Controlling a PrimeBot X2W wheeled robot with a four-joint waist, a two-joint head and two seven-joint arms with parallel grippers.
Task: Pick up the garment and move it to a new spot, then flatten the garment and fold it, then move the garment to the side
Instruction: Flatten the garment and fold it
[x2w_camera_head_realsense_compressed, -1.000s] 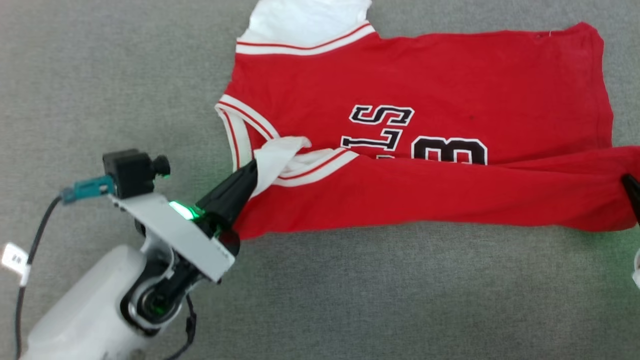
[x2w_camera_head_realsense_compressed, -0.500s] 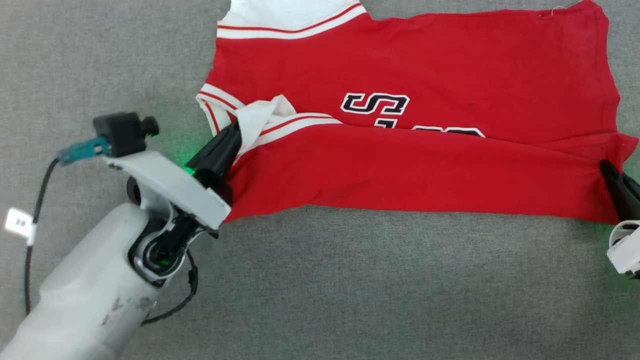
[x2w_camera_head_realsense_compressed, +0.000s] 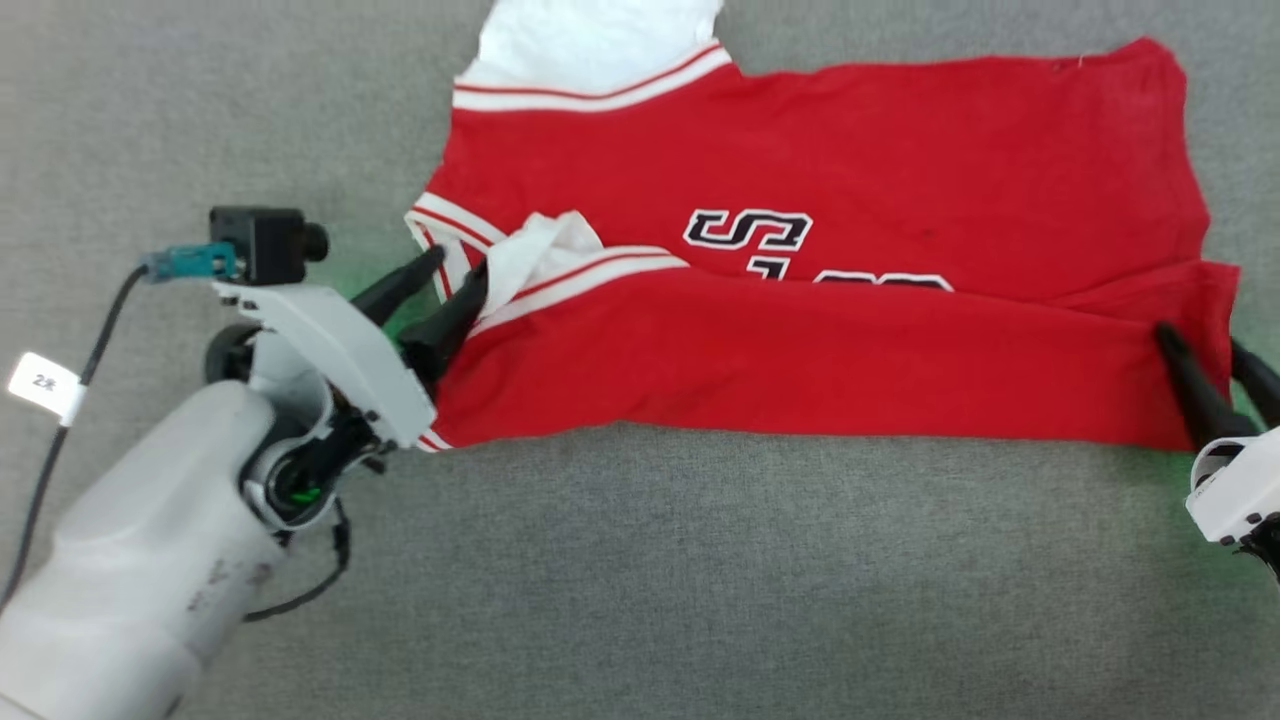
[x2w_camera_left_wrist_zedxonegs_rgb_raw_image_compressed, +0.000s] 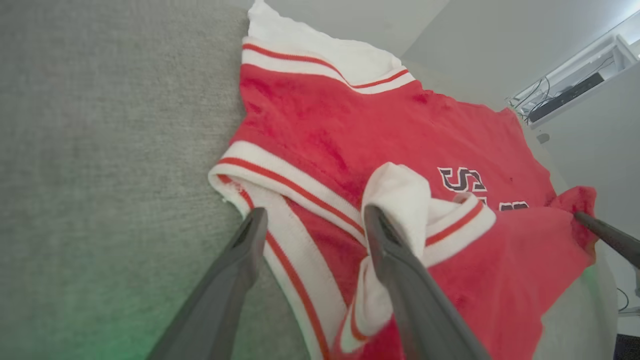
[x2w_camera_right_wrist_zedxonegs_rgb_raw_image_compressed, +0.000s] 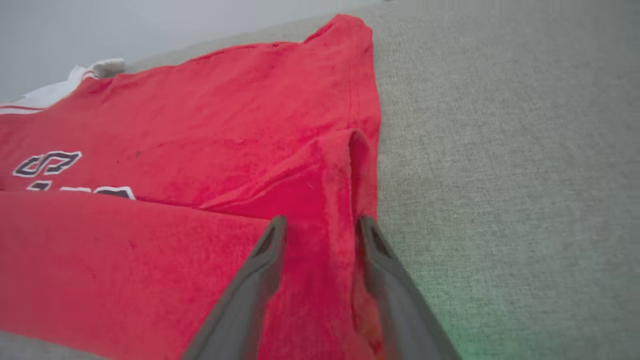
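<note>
The garment (x2w_camera_head_realsense_compressed: 820, 170), a red T-shirt with white sleeves and striped trim, lies flat on the grey surface. Its near long edge is folded over the lower half of the black lettering. My left gripper (x2w_camera_head_realsense_compressed: 458, 268) stands open at the collar end. In the left wrist view its open fingers (x2w_camera_left_wrist_zedxonegs_rgb_raw_image_compressed: 315, 212) straddle the striped collar trim, and the white sleeve (x2w_camera_left_wrist_zedxonegs_rgb_raw_image_compressed: 400, 195) drapes against one finger. My right gripper (x2w_camera_head_realsense_compressed: 1200, 342) stands open at the hem end. In the right wrist view, the garment's (x2w_camera_right_wrist_zedxonegs_rgb_raw_image_compressed: 200, 125) folded red corner lies loosely in the right gripper's (x2w_camera_right_wrist_zedxonegs_rgb_raw_image_compressed: 321, 220) gap.
Grey cloth-covered surface (x2w_camera_head_realsense_compressed: 700, 580) stretches bare in front of the shirt and to its left. A cable with a white tag (x2w_camera_head_realsense_compressed: 42, 383) hangs by my left forearm. The left wrist view shows a pale wall and a shelf with cables (x2w_camera_left_wrist_zedxonegs_rgb_raw_image_compressed: 565, 95) beyond the far end.
Both grippers were shut on the folded edge's corners and now stand open, with the cloth released and lying on the shirt. The head camera has shifted slightly.
</note>
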